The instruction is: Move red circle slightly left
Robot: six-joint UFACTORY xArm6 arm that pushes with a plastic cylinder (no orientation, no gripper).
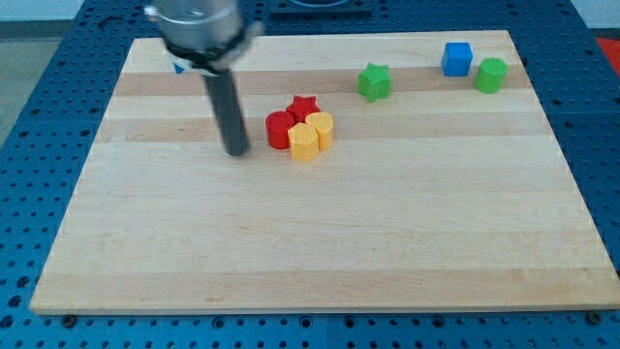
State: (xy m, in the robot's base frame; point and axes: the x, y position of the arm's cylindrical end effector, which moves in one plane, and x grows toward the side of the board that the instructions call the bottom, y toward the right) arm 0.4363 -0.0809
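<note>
The red circle (278, 129) stands on the wooden board (320, 242) left of centre near the view's top. It touches a red star (304, 106) at its upper right and a yellow hexagon (304, 142) at its lower right. A yellow block (322, 127) sits right of these. My tip (236, 152) rests on the board just left of the red circle, with a small gap between them.
A green star (374, 81) stands right of the cluster. A blue cube (457, 58) and a green block (491, 75) stand at the view's top right. A small blue bit (178, 67) shows behind the rod at the top left.
</note>
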